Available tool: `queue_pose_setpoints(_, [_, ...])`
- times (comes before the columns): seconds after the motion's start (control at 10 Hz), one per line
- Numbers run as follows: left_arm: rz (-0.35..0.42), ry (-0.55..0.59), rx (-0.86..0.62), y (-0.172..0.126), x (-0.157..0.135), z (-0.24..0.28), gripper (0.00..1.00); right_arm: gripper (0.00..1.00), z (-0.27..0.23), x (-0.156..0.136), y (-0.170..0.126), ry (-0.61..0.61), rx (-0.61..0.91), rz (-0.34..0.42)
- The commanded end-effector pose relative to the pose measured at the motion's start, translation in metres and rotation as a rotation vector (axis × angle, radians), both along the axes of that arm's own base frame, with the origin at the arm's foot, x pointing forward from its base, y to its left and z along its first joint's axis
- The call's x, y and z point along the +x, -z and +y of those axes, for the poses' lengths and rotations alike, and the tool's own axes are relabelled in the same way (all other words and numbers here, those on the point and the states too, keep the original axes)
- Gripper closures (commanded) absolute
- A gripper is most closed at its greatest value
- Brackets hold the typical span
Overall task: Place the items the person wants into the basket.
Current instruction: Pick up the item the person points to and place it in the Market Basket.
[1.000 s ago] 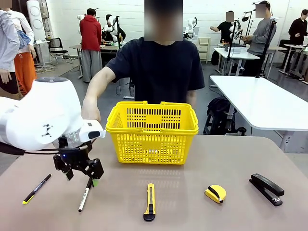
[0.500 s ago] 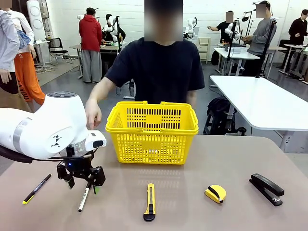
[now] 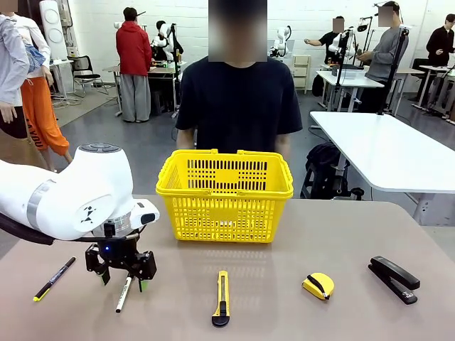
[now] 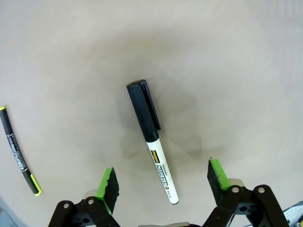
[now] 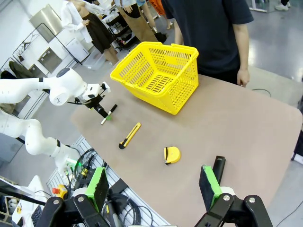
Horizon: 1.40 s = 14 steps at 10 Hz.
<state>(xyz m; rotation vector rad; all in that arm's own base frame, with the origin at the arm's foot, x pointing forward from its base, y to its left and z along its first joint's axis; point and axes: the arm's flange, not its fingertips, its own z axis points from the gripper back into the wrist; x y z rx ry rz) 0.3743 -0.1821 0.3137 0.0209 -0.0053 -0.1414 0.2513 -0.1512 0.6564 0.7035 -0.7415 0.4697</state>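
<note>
The white marker with black cap (image 4: 151, 137) lies flat on the table, its white barrel between my left gripper's (image 4: 162, 174) two green pads, with a gap on each side. In the front view the left gripper (image 3: 122, 279) hangs low over the marker (image 3: 124, 294) at the table's left, jaws open. The yellow utility knife (image 3: 222, 298) and the tape measure (image 3: 318, 285) lie near the front edge. The yellow basket (image 3: 225, 192) stands at the far middle in front of the person (image 3: 238, 99). My right gripper (image 5: 154, 184) is open, high above the table.
A thin black pen with a yellow tip (image 3: 54, 278) lies left of the marker. The black stapler (image 3: 394, 279) sits at the right. From the right wrist I see the basket (image 5: 156, 75), knife (image 5: 129, 135), tape measure (image 5: 171, 154) and stapler (image 5: 218, 165).
The person's hand, held out at the basket's left, has pulled back. My left gripper has come down lower over the marker.
</note>
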Motion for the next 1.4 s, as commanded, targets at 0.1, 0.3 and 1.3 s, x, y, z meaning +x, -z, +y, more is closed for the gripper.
queue_pose_setpoints(0.1, [-0.033,-0.019,0.037,0.002,0.003,-0.005,0.85,0.0,0.0,0.001,0.001,-0.006,0.007,-0.002])
queue_pose_setpoints(0.3, [-0.023,-0.015,0.041,0.004,0.003,-0.005,1.0,0.0,0.0,0.001,0.001,-0.006,0.007,-0.002])
queue_pose_setpoints(1.3, [0.056,0.05,0.021,-0.023,-0.006,-0.004,1.0,0.0,0.0,0.001,0.001,-0.006,0.007,-0.002])
